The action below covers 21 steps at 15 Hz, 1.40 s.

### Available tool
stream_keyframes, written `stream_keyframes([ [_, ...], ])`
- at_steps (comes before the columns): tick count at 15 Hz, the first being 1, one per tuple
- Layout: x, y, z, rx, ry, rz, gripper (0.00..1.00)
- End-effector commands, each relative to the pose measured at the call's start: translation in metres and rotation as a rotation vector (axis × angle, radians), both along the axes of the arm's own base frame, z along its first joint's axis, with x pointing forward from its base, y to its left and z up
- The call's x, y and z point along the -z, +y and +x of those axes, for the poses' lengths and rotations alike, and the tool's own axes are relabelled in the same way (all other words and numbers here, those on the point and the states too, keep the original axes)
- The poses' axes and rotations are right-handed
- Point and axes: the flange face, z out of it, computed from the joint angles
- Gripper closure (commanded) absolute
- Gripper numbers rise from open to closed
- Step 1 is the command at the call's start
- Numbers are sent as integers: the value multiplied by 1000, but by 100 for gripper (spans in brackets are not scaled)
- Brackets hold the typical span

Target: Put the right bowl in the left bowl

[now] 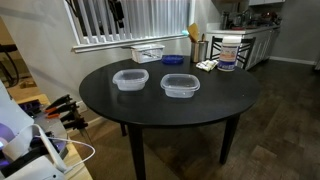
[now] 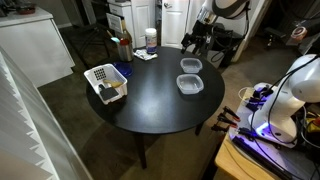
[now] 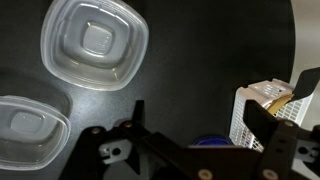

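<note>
- Round black table (image 1: 200, 110): everything sits on it.
- Gripper (image 3: 198, 118), wrist view: black fingers spread wide, nothing btwn them, bare tabletop underneath.
- White-rimmed rectangular tub (image 1: 147, 53): far edge in an exterior view, contents too small to tell.
- Left bowl (image 1: 130, 80): shallow clear plastic rounded-square tub w/ thick rim, mid-table, upright, empty.
- Right bowl (image 1: 180, 85): its clear twin, just beside it, not touching, upright, empty.
- Small blue dish (image 1: 173, 60): near the rectangular tub.

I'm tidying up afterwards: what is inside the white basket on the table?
The white basket holds something dark; the wrist view shows a yellowish piece in it. Its walls cover the rest, so the contents cannot be named.
</note>
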Motion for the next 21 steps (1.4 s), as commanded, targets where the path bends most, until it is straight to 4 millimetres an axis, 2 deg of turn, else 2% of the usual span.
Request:
stream_keyframes([
  [1, 0, 6, 0, -44, 42, -3, 0],
  [2, 3, 1, 0, -8, 17, -2, 0],
  [10, 3, 7, -1, -25, 35, 1, 0],
  [11, 10, 1, 7, 18, 27, 2, 0],
  [13, 19, -16, 23, 105, 5, 16, 0],
  [18, 57, -96, 72, 380, -51, 28, 0],
  [21, 85, -134, 91, 539, -41, 5, 0],
])
